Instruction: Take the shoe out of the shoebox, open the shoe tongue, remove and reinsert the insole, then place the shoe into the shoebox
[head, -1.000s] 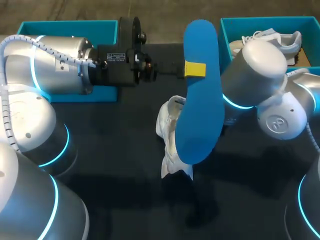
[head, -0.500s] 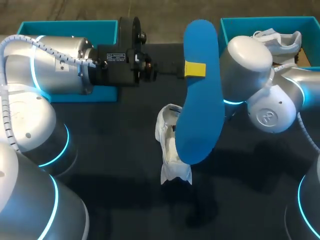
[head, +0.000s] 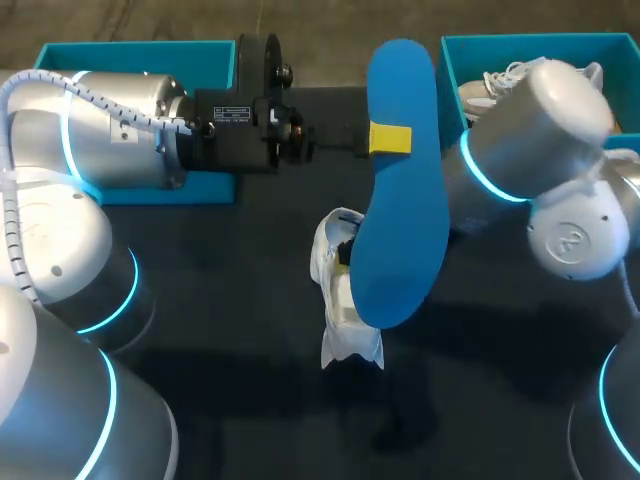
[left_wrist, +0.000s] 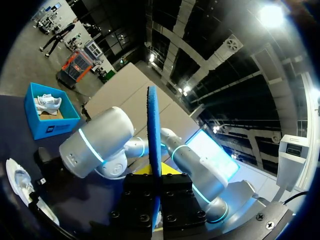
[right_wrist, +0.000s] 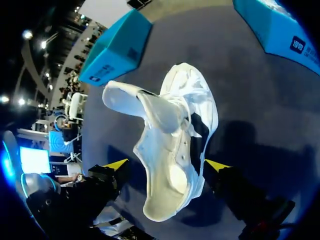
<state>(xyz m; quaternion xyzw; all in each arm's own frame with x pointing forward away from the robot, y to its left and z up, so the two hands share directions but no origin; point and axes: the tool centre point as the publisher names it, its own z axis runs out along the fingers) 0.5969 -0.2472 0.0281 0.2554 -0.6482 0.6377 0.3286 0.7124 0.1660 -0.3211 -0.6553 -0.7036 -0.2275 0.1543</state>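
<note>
Head view first: your left gripper (head: 390, 138) comes in from the left and is clamped on the blue insole (head: 400, 220). One yellow tip shows against the insole's face, and the insole is held up above the table (head: 250, 320). Under its lower end the white shoe (head: 340, 300) lies on the dark table, between the two teal boxes and apart from both. The shoebox (head: 452, 70) sits at the far right with a second shoe (head: 492, 82) inside. The other teal box (head: 130, 52) is at the far left, partly behind your left arm. Your right arm comes in from the right, and its gripper is hidden behind the insole here.

Left wrist view: the insole (left_wrist: 152, 135) stands edge-on, pinched between the fingers, with both sides pressed against it.

Right wrist view: your right gripper (right_wrist: 166, 165) is spread wide. The shoe (right_wrist: 170, 135) lies between the two yellow tips, its tongue standing out from the opening. Neither tip appears to touch it.
</note>
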